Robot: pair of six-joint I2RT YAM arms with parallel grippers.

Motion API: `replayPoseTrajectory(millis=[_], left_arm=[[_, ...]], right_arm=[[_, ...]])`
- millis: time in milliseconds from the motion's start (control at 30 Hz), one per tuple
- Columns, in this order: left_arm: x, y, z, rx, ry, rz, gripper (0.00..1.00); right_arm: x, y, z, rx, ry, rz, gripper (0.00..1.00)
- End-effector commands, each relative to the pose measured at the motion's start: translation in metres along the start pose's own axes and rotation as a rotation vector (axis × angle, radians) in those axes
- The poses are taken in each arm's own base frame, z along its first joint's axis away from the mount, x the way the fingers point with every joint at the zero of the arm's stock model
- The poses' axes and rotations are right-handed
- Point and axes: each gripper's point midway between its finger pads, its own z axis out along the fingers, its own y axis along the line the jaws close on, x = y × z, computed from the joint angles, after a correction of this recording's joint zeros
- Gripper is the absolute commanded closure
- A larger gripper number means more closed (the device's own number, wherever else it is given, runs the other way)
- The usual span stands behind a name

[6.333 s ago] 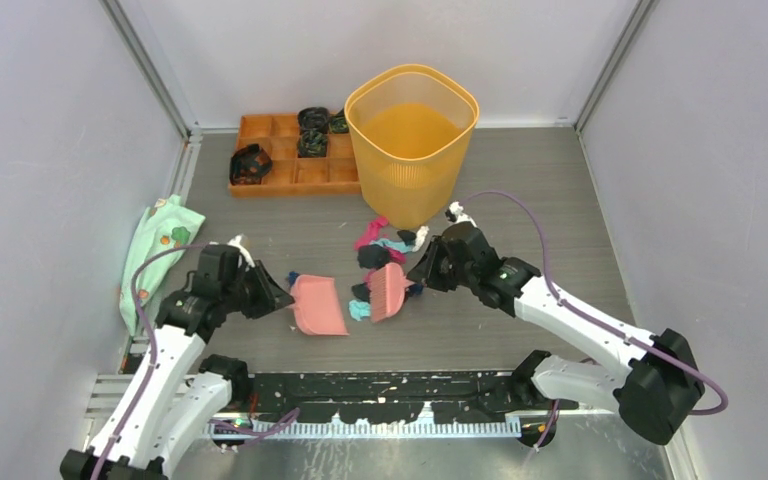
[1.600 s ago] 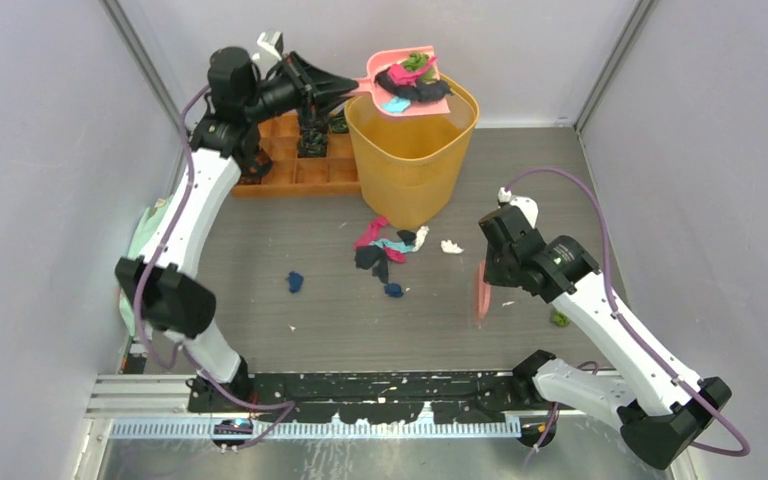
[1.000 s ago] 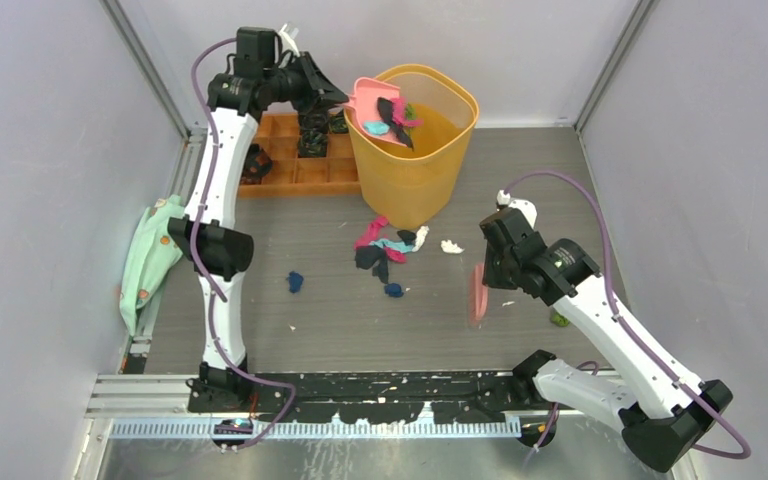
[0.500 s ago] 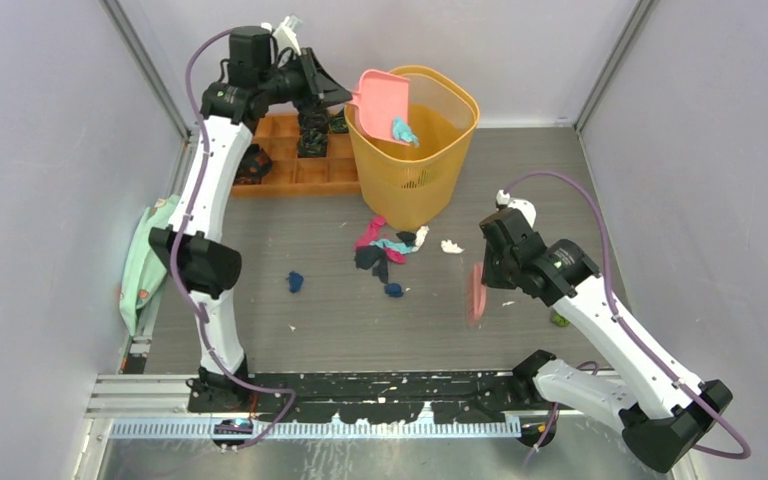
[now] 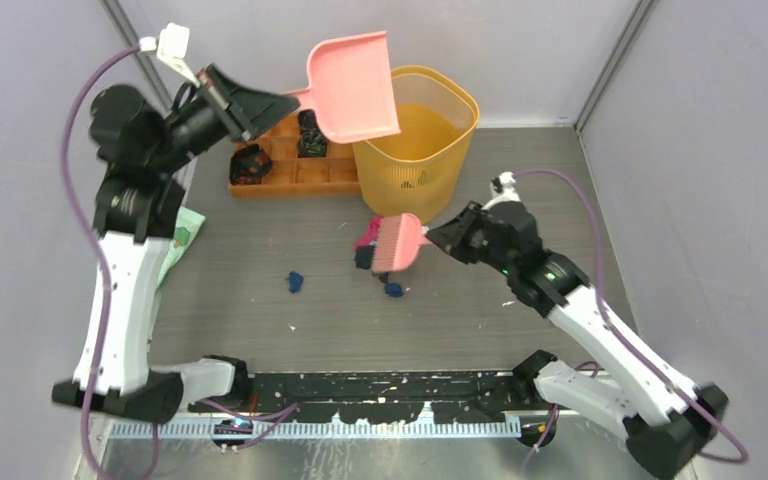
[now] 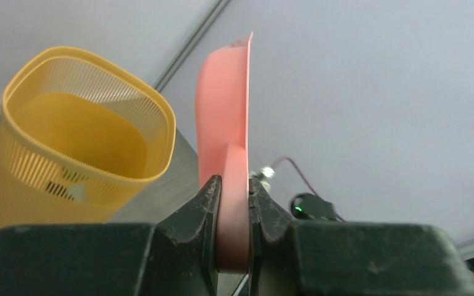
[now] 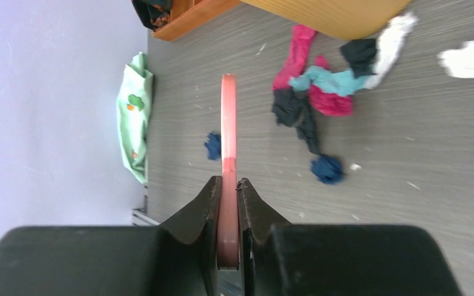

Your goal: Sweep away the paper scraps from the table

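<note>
The left gripper [image 5: 295,98] is clamping narrowly on the handle of the pink dustpan [image 5: 353,88], holding it high beside the yellow basket [image 5: 415,160] with nothing showing in its scoop. The right gripper [image 7: 228,185] is pinching the pink brush [image 5: 397,245] edge-on, low beside the main clump of paper scraps [image 7: 321,86]. That clump is lying on the surface [image 5: 260,320] just in front of the basket. A dark blue bit [image 5: 295,281] and a white bit [image 7: 469,61] are lying apart from it.

Another load is looking like the step in hand. To do it well, the dustpan should be coming down with its lip flat on the surface, just left of the clump (opposite the brush). The brush should be working in short, light strokes toward it, since lumpy paper probably rolls aside. The strays are best gathered afterwards.
</note>
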Motion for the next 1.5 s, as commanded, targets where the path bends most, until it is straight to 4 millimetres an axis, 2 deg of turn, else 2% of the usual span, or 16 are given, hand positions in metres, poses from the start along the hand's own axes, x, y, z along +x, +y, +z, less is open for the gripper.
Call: replayPoseTrajectory(millis=[0, 33, 67, 200, 333, 400, 533, 733, 967, 1033, 1100, 1167, 1267, 1333, 1467], left_arm=[[0.039, 0.041, -0.037, -0.250, 0.035, -0.028, 0.99], [0.050, 0.052, -0.047, -0.303, 0.048, -0.032, 0.99], [0.061, 0.062, -0.056, -0.351, 0.055, -0.033, 0.99], [0.101, 0.102, -0.094, -0.529, 0.059, -0.044, 1.00], [0.138, 0.123, -0.109, -0.572, 0.123, -0.086, 1.00], [0.152, 0.131, -0.114, -0.587, 0.151, -0.098, 1.00], [0.181, 0.149, -0.122, -0.622, 0.215, -0.141, 0.99], [0.216, 0.172, -0.127, -0.645, 0.281, -0.203, 0.99], [0.243, 0.188, -0.131, -0.651, 0.321, -0.250, 0.99], [0.251, 0.191, -0.131, -0.647, 0.334, -0.270, 0.99], [0.258, 0.197, -0.129, -0.639, 0.338, -0.294, 0.99], [0.269, 0.203, -0.123, -0.618, 0.350, -0.336, 0.99], [0.288, 0.211, -0.115, -0.576, 0.390, -0.400, 1.00], [0.300, 0.216, -0.112, -0.566, 0.413, -0.417, 1.00], [0.318, 0.221, -0.114, -0.573, 0.439, -0.442, 0.99]], right_arm=[[-0.008, 0.049, 0.064, -0.214, -0.022, 0.264, 0.99], [-0.014, 0.059, 0.077, -0.261, -0.051, 0.286, 0.99], [-0.011, 0.057, 0.096, -0.251, -0.056, 0.302, 0.99], [-0.004, 0.053, 0.145, -0.167, -0.121, 0.303, 0.99], [0.009, 0.045, 0.175, -0.065, -0.208, 0.298, 0.99], [0.020, 0.028, 0.181, 0.031, -0.241, 0.309, 0.99], [0.044, -0.016, 0.172, 0.229, -0.249, 0.319, 0.99], [0.067, -0.078, 0.133, 0.383, -0.230, 0.312, 0.99], [0.084, -0.126, 0.075, 0.448, -0.193, 0.302, 0.99], [0.085, -0.129, 0.062, 0.428, -0.184, 0.312, 0.99], [0.088, -0.120, 0.057, 0.369, -0.149, 0.299, 0.99], [0.083, -0.099, 0.055, 0.297, -0.110, 0.225, 0.99], [0.057, -0.048, 0.045, 0.166, -0.090, 0.078, 0.99], [0.035, -0.019, 0.028, 0.088, -0.110, -0.019, 0.99], [0.001, 0.017, -0.010, 0.066, -0.095, -0.210, 0.99]])
